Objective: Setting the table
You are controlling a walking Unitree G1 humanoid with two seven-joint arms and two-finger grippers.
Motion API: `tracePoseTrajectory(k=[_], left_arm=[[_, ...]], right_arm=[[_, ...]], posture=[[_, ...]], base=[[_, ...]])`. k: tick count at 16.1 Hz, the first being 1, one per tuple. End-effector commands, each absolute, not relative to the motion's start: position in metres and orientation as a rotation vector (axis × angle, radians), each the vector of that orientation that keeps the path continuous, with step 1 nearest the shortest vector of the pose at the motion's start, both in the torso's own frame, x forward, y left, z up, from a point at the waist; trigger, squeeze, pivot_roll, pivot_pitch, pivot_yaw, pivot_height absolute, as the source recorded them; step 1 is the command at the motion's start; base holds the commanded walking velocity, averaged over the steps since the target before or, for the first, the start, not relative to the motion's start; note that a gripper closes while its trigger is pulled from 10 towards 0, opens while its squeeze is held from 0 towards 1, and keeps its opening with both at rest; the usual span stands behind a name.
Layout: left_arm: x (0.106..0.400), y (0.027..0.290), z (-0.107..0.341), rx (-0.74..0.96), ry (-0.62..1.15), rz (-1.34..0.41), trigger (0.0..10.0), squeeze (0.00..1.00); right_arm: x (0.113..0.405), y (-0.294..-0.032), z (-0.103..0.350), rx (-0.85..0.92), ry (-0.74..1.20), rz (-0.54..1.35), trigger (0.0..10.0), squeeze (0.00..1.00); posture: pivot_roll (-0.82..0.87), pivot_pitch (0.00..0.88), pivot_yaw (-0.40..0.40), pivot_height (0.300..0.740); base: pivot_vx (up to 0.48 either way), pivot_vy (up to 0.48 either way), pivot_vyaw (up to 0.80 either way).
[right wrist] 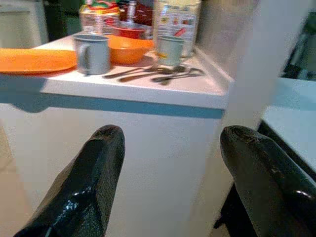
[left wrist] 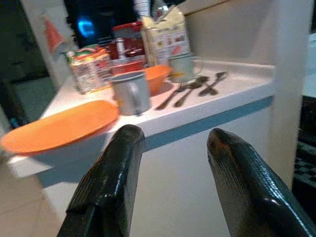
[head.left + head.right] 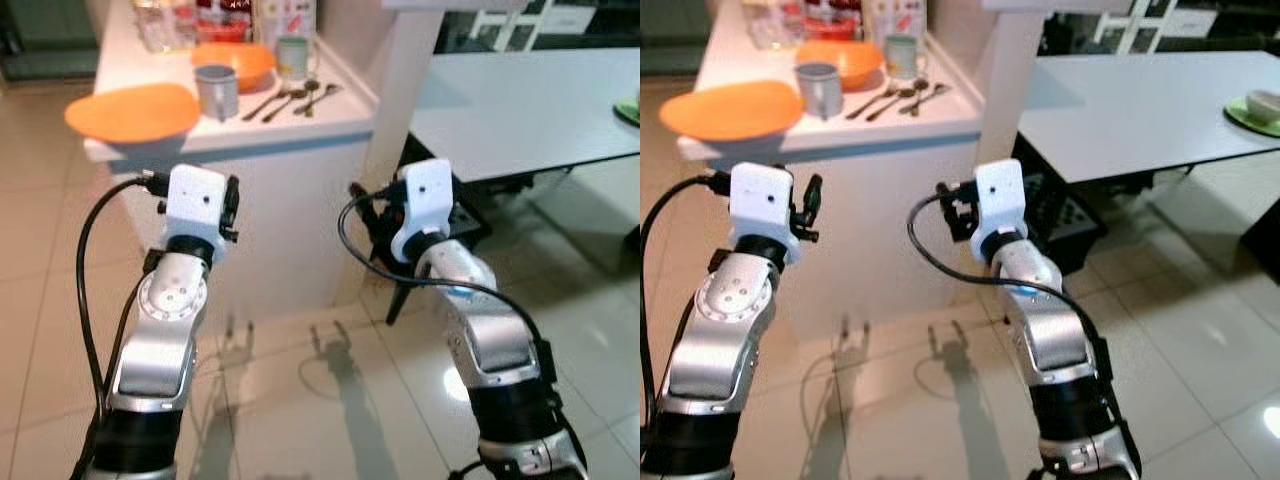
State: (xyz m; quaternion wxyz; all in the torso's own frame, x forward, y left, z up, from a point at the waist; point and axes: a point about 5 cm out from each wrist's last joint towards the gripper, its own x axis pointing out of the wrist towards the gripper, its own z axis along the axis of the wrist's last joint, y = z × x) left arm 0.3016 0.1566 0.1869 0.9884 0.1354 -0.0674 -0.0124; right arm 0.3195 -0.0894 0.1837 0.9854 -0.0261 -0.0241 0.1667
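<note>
Across the upper left of the left eye view, a white worktop (image 3: 330, 125) carries the tableware: an orange plate (image 3: 132, 110) hanging over its near corner, a grey mug (image 3: 217, 91), an orange bowl (image 3: 240, 62), a second mug (image 3: 293, 57) and a few spoons (image 3: 295, 100). Both arms are raised in front of it, the claws a little higher than the edge.

At the right of the right eye view, a pale dining table (image 3: 1140, 100) stretches away, with a green plate and bowl (image 3: 1262, 108) at its far right edge.

Low in the left wrist view, the left claw (image 2: 173, 168) is spread and empty, aimed at the worktop's front, right of the plate.

Low in the right wrist view, the right claw (image 1: 170, 168) is likewise spread, holding nothing, facing the worktop's side panel.

The overhanging plate looks like the main risk: a claw pressing down on it could tip it to the floor. Reaching over it for a mug could drag the plate or scatter the spoons.
</note>
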Motion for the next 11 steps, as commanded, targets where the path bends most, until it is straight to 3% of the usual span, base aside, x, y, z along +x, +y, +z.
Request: tracePoseTrajectory(k=[1, 11], left_arm=[[0.3019, 0.1469, 0.1897, 0.268, -0.153, -0.056, 10.0, 0.00], [0.3015, 0.1456, 0.1887, 0.275, -0.150, -0.072, 10.0, 0.00]], right_arm=[[0.3212, -0.1010, 0.1833, -0.057, -0.052, 0.297, 10.0, 0.00], [0.3217, -0.1033, 0.1778, -0.028, -0.016, 0.271, 10.0, 0.00]], posture=[[0.04, 0.000, -0.062, 0.740], [0.04, 0.000, -0.056, 0.740]], base=[[0.356, 0.000, 0.00], [0.358, 0.000, 0.00]])
